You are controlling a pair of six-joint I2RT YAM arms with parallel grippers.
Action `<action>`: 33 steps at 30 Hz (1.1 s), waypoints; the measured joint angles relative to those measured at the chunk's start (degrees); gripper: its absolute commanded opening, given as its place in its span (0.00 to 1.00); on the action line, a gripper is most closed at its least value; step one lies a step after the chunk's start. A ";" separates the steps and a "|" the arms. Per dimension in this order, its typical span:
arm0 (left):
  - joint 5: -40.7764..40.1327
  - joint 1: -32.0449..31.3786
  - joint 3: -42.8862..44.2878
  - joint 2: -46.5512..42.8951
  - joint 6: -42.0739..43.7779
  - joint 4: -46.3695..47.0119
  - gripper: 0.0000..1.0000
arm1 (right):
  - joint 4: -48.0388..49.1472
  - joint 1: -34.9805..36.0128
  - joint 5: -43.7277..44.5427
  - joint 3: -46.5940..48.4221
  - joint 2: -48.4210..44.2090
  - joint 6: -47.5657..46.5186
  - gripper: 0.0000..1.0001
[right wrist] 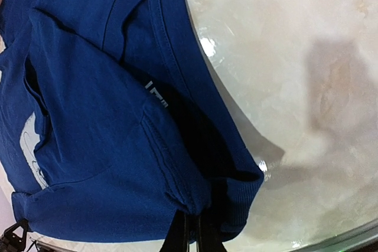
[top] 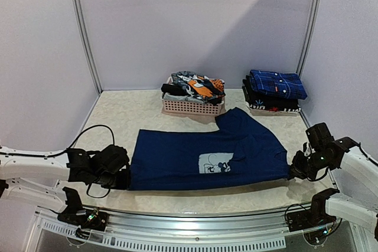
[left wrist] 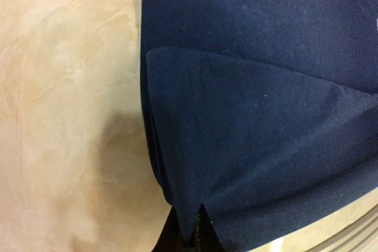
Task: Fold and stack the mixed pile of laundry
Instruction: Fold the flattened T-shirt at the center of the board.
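Note:
A navy T-shirt with a pale cartoon print lies spread across the middle of the table. My left gripper is shut on its left edge; in the left wrist view the navy T-shirt runs down into the pinched fingertips. My right gripper is shut on the shirt's right edge, where the navy T-shirt bunches at the collar between the fingers. The rest of the mixed laundry pile sits in a pale pink basket at the back.
A stack of folded garments, blue plaid on top, stands at the back right beside the basket. A black cable loops over the table near the left arm. The metal front rail runs along the near edge.

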 measured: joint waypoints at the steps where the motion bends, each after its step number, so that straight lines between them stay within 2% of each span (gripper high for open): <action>1: 0.42 -0.13 0.17 -0.85 -0.37 -0.92 0.00 | -0.83 0.00 -0.28 0.26 -0.24 0.17 0.00; 6: 1.92 -1.90 1.40 -5.27 -3.17 -7.52 0.00 | -5.18 0.00 -2.32 0.26 -3.74 0.90 0.00; 9: 2.32 -2.43 1.51 -7.30 -4.70 -9.84 0.06 | -6.56 0.00 -2.93 -0.28 -5.92 1.36 0.01; 13: 3.10 -2.56 -0.02 -8.15 -6.78 -9.42 0.18 | -5.81 0.00 -4.37 -4.74 -8.83 2.71 0.28; 16: 3.78 -2.64 -2.05 -7.04 -7.98 -9.18 0.36 | -6.10 -0.02 -4.48 -7.76 -9.84 3.67 0.40; 19: 3.61 -2.89 -2.73 -5.99 -8.52 -9.75 0.50 | -6.73 -0.02 -4.26 -8.11 -10.78 3.65 0.52; 21: 3.19 -3.04 -2.67 -6.08 -8.74 -9.75 0.61 | -7.48 -0.02 -3.87 -7.67 -12.17 3.65 0.71; 22: 2.84 -3.13 -2.60 -6.32 -8.72 -9.86 0.67 | -7.96 -0.02 -3.72 -7.10 -13.16 3.48 0.77; 24: 1.68 -3.23 -1.95 -6.93 -8.35 -10.56 0.77 | -8.50 -0.02 -2.97 -5.53 -15.04 3.19 0.83; 27: -1.66 -3.30 1.27 -8.17 -6.86 -11.82 0.82 | -7.78 -0.02 -1.92 -3.50 -16.33 2.47 0.85; 33: -10.03 -3.30 8.59 -7.61 -0.68 -8.17 0.82 | 2.16 -0.02 -0.72 -4.11 -15.19 1.44 0.92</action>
